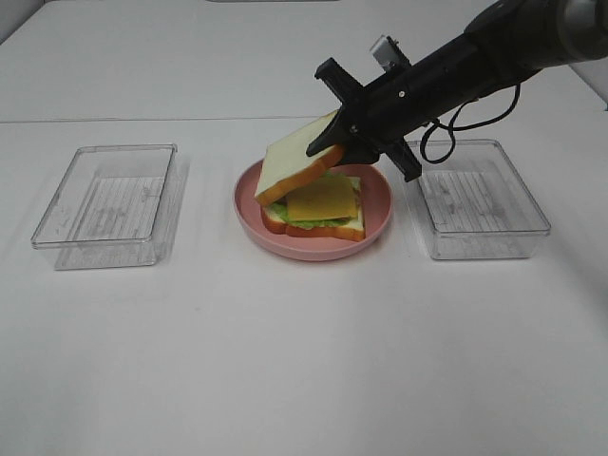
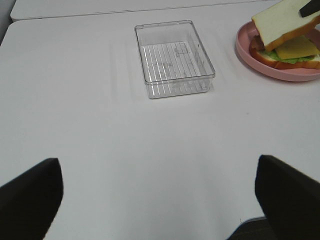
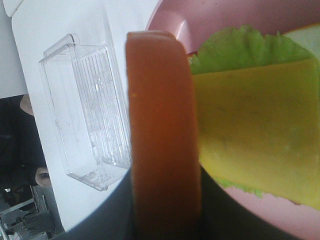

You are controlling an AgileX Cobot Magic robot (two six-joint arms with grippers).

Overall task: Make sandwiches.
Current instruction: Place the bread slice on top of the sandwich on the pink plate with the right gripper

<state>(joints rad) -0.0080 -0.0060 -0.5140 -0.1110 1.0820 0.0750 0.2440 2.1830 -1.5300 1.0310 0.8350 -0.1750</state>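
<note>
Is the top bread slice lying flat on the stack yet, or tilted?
Tilted. The top bread slice is clamped in the right gripper, its lower edge near the plate, the cheese uncovered.

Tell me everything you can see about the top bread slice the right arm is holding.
The top slice is a square of white toy bread with an orange-brown crust, foam-like in look. The right tool is shut on its crust edge, holding it tilted above the cheese over the pink plate, lower corner near the stack.

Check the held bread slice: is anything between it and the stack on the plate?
Nothing visible. The right tool holds the top bread slice tilted over the cheese slice on the pink plate, with open air between.
</note>
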